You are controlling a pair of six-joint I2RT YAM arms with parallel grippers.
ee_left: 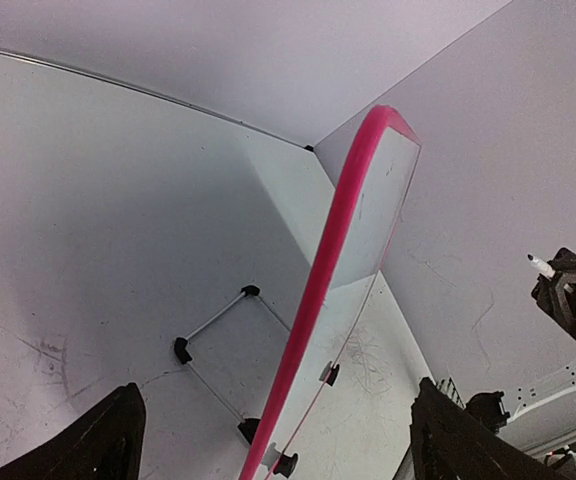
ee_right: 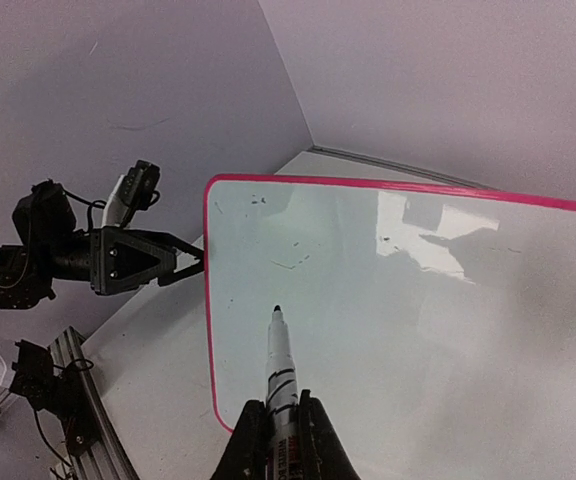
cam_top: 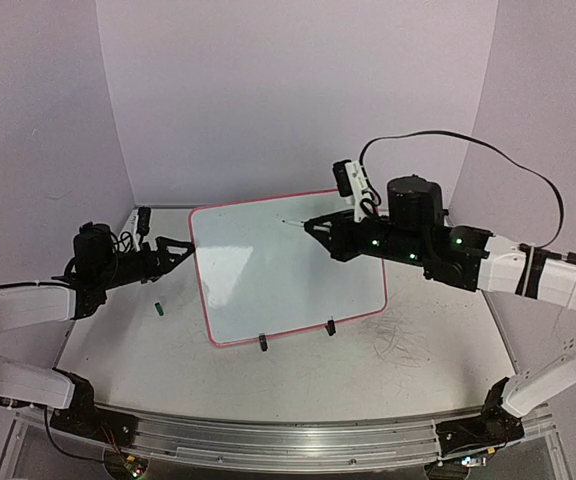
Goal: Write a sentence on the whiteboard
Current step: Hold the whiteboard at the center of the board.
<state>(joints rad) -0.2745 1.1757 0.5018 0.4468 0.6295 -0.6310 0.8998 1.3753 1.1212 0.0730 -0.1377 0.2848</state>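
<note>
Surroundings: small green cap [cam_top: 156, 310] lying on the bench [cam_top: 418, 385], between the left arm and the whiteboard [cam_top: 288, 265]. Dark scribble marks [cam_top: 408, 340] on the bench to the right of the board. Black cable [cam_top: 468, 142] looping above the right arm. Behind the board, seen from the left wrist, a wire stand [ee_left: 213, 322].

Whiteboard standing mid-bench, pink-framed, tilted back on 2 black clip feet [cam_top: 263, 343]. A few small dark specks [ee_right: 258, 202] near its upper left corner.

At the board's left edge: left end effector [cam_top: 186, 247], spread wide and holding nothing. Board edge lined up between its 2 fingers [ee_left: 108, 440], touched by neither in the left wrist view.

Over the upper middle of the board face: right end effector [ee_right: 280, 402], clamped around a pen [ee_right: 280, 365], uncapped tip pointing at the surface. Tip apart from the board in the left wrist view, out in front of its face.
</note>
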